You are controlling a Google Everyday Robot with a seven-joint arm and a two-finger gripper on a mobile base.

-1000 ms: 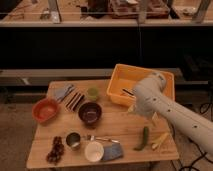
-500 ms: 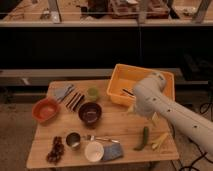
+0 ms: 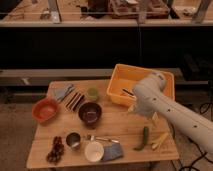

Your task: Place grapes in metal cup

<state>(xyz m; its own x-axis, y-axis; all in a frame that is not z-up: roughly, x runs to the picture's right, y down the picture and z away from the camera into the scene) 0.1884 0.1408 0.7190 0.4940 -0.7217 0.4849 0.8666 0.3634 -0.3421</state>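
The grapes (image 3: 55, 149), a dark purple-red bunch, lie at the front left corner of the wooden table (image 3: 120, 127). Just to their right stands the metal cup (image 3: 73, 141), upright and shiny with a dark inside. My white arm (image 3: 165, 112) comes in from the right and bends over the front of the yellow bin (image 3: 125, 80). My gripper (image 3: 134, 107) sits mostly hidden under the arm beside the bin's front edge, far right of the grapes and the cup. It is open and holds nothing.
A white cup (image 3: 94, 151), a blue cloth (image 3: 113, 153) and a spoon (image 3: 102, 139) lie near the metal cup. A dark bowl (image 3: 90, 112), a green cup (image 3: 92, 93) and an orange bowl (image 3: 45, 109) stand further back. A green pepper (image 3: 144, 137) lies front right.
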